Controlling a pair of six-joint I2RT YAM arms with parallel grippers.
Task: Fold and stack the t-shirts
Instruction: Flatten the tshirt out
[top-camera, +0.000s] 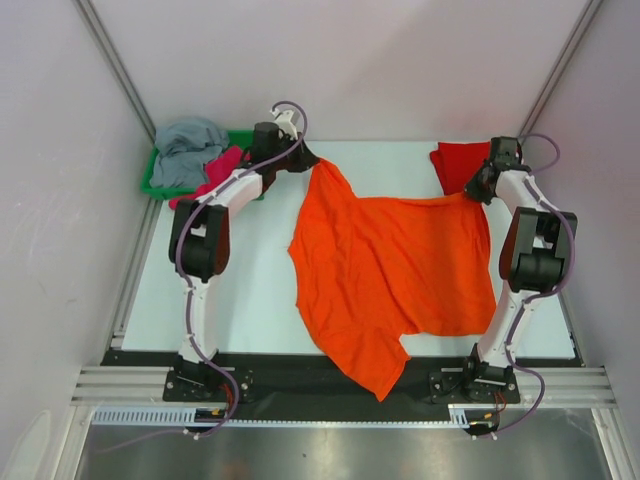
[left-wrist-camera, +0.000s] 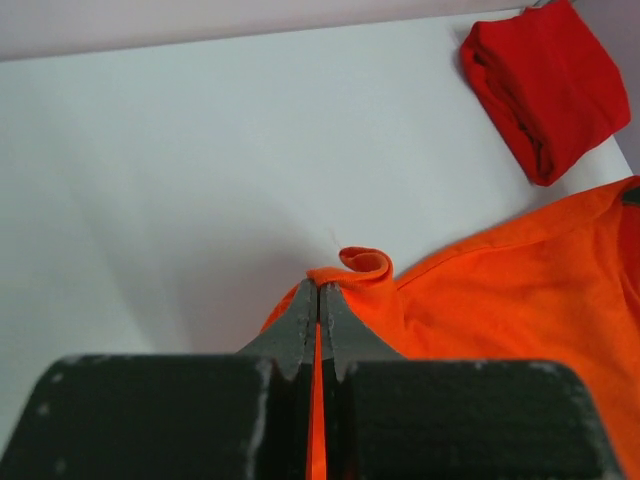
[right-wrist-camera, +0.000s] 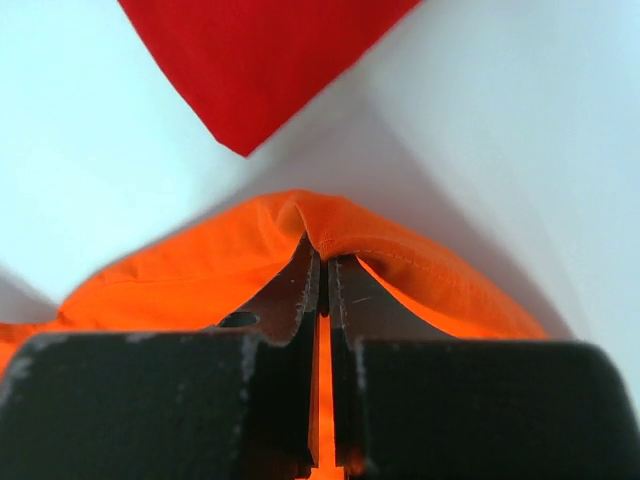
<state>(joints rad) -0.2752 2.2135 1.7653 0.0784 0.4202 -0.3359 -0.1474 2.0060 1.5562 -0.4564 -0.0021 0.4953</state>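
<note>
T-shirt in bright orange (top-camera: 390, 270) lies spread over the white worktop (top-camera: 250, 290), with the left end effector (left-wrist-camera: 318, 290) and the right end effector (right-wrist-camera: 322, 258) each clamped on its far edge. A folded red t-shirt (top-camera: 458, 162) lies just beyond the right one.

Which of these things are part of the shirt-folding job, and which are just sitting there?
Part of the job: orange t-shirt, pinched by the left gripper and right gripper; folded red t-shirt; grey t-shirt; pink t-shirt.

Just lying about: green tray under the grey and pink ones; white table.
</note>
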